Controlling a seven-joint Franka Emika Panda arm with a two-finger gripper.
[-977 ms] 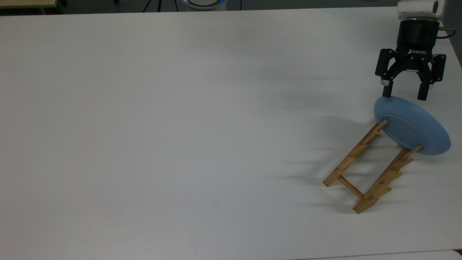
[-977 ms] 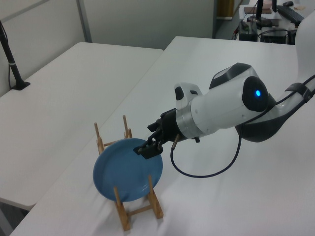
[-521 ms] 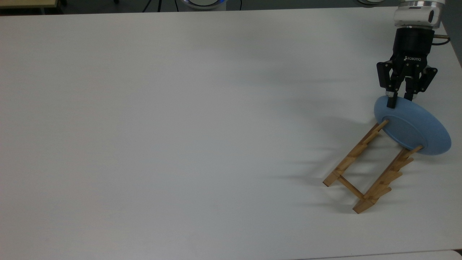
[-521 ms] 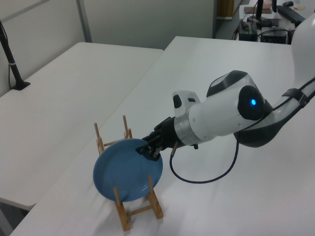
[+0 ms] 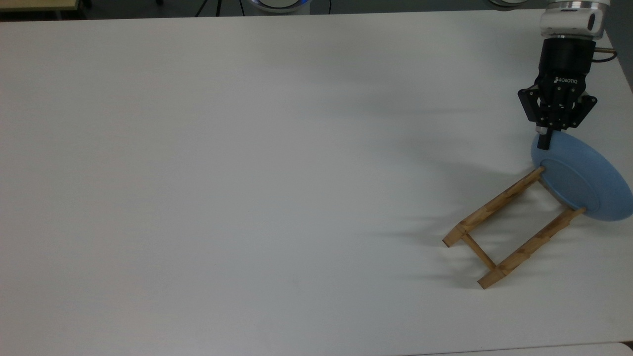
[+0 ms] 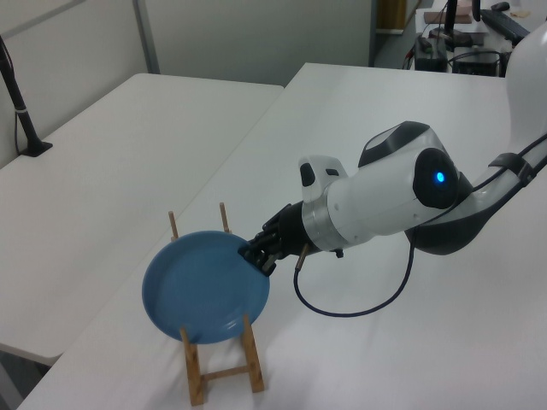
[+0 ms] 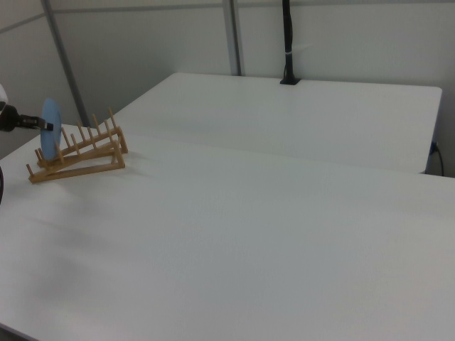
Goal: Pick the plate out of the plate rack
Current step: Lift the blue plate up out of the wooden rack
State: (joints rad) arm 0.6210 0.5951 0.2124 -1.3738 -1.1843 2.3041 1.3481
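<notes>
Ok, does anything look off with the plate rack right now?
Yes. The plate rack has swivelled on the table, its plate end still down; the gripper, shut on the plate, seems to drag it along.

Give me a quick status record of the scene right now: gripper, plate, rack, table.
gripper: shut on the upper rim of the plate, reaching in from the top view's upper right
plate: light blue, on edge, standing in the rack's end slot at the top view's right
plate rack: light-brown wood; both ends rest on the table in the right view
table: white
task state: plate gripped, not yet out of the rack
</notes>
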